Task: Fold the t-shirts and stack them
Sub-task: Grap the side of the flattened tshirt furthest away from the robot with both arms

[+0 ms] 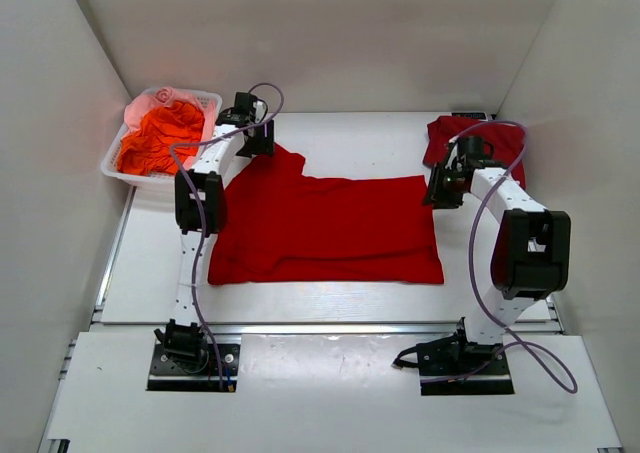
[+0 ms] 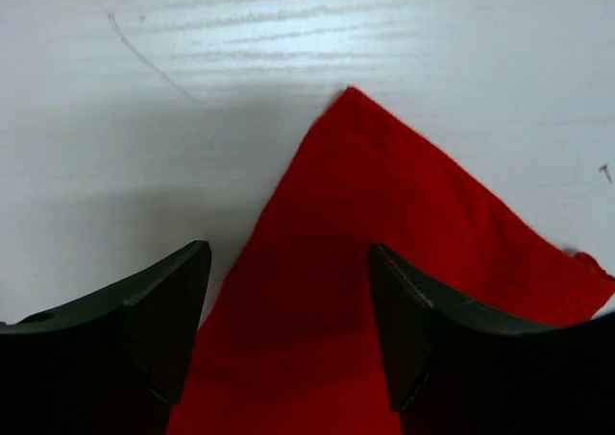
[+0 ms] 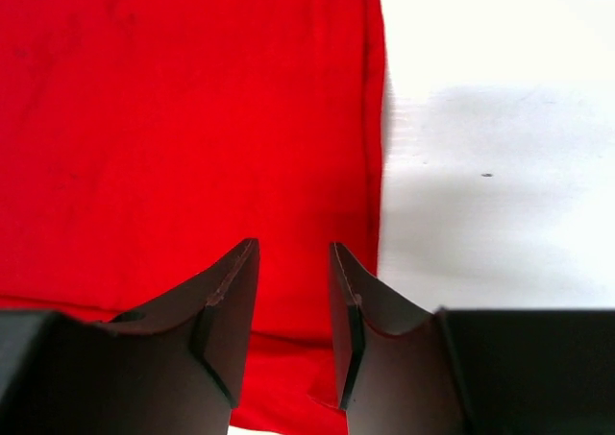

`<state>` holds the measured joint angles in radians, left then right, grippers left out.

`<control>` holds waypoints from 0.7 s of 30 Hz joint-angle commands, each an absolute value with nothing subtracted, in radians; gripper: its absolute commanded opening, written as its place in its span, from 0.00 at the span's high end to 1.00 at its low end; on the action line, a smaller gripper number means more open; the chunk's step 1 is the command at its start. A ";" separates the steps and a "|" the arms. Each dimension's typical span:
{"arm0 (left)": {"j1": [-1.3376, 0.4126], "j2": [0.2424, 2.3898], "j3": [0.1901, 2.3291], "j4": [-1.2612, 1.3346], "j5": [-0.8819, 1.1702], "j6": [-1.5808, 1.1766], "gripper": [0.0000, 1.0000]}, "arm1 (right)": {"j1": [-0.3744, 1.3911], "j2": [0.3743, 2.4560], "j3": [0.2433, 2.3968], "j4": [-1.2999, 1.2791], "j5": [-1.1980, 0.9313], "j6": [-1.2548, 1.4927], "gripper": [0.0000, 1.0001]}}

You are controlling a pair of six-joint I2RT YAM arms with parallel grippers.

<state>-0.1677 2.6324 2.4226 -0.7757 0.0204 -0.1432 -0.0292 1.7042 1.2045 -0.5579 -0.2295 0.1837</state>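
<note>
A deep-red t-shirt (image 1: 320, 228) lies spread flat on the white table, with a sleeve pointing to the back left. My left gripper (image 1: 258, 141) is open just above that sleeve; in the left wrist view its fingers (image 2: 178, 305) straddle the pointed red corner (image 2: 384, 233). My right gripper (image 1: 438, 191) is at the shirt's back right corner. In the right wrist view it (image 3: 294, 291) is open with a narrow gap, and red cloth lies between the jaws. A second red shirt (image 1: 500, 138) lies bunched at the back right, behind the right arm.
A white lattice basket (image 1: 120, 173) stands at the back left, holding bright orange-red cloth (image 1: 160, 138). White walls close in the table on three sides. Bare table shows right of the shirt's edge (image 3: 480, 166).
</note>
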 commanded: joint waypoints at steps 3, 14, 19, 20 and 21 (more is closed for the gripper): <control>-0.178 2.583 2.384 -0.856 0.052 -0.121 0.29 | -0.046 1.715 1.227 -0.522 -0.235 0.175 0.67; -0.149 2.593 2.395 -0.901 0.143 -0.138 1.00 | -0.060 1.859 1.333 -0.433 -0.183 0.198 0.46; -0.133 2.456 2.202 -0.773 0.172 -0.149 1.00 | -0.044 1.977 1.460 -0.431 -0.158 0.201 0.46; -0.124 2.442 2.154 -0.735 0.175 -0.152 1.00 | -0.041 1.992 1.486 -0.434 -0.156 0.207 0.46; -0.129 2.421 2.117 -0.717 0.175 -0.153 1.00 | -0.040 2.028 1.515 -0.446 -0.158 0.207 0.46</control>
<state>-0.1364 2.5183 2.2135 -0.7597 0.1467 -0.1448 -0.0509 1.9808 1.4334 -0.4770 -0.1795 0.1928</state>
